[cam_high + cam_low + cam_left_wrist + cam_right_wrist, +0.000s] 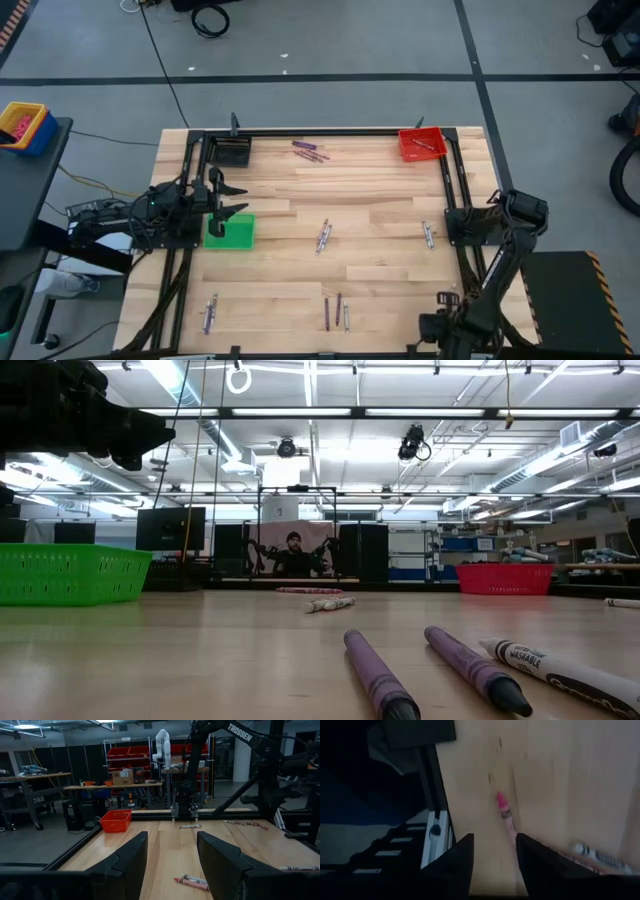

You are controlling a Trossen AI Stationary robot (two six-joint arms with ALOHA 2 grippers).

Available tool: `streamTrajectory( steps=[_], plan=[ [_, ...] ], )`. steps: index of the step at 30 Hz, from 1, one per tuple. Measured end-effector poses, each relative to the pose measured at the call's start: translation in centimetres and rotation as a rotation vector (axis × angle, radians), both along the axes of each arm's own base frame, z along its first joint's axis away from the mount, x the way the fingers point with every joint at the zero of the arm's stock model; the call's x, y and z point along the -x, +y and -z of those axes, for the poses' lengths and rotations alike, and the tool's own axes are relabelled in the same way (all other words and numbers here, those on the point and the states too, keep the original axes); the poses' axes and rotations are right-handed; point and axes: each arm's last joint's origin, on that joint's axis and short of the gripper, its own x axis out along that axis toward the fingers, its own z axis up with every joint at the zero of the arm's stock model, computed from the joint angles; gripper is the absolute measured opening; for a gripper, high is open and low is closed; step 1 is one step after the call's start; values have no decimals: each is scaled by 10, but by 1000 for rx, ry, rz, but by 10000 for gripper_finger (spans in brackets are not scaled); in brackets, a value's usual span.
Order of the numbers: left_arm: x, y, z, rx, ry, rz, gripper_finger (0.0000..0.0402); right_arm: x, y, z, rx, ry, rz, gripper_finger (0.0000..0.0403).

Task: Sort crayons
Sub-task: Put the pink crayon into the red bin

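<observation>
Crayons lie flat in small groups on the wooden table: purple ones (pixel 310 152) at the far side, a group (pixel 322 237) at the middle, a group (pixel 428 235) at the right, and more at the near edge (pixel 335 310) and near left (pixel 210 313). My left gripper (pixel 226 196) is open and empty, level above the table at the far edge of the green bin (pixel 230 232). My right gripper (pixel 443 333) is open and empty, low over the table's near right edge; its wrist view shows a pinkish-red crayon (pixel 504 812) and a white one (pixel 600 857) ahead of its fingertips (pixel 492 851).
A black bin (pixel 232 150) stands at the far left and a red bin (pixel 420 143) at the far right. A black frame (pixel 455 180) runs around the table's sides. In the low view, two purple crayons (pixel 380 675) and a white one (pixel 560 675) lie close to the camera.
</observation>
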Motion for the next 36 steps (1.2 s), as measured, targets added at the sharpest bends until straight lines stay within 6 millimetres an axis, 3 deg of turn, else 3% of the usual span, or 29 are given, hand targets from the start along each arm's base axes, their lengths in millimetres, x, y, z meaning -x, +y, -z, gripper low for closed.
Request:
streamTrajectory(
  steps=[13, 23, 28, 36],
  plan=[
    [0, 0, 0, 0, 0, 0, 183, 3, -5, 22, -54, -11, -69, 154],
    [0, 0, 0, 0, 0, 0, 183, 2, -1, 50, 40, 69, -112, 153],
    [0, 0, 0, 0, 0, 0, 183, 0, 3, 48, 70, 60, -103, 147],
    [0, 0, 0, 0, 0, 0, 183, -2, 4, 43, 115, 43, -70, 92]
  ],
)
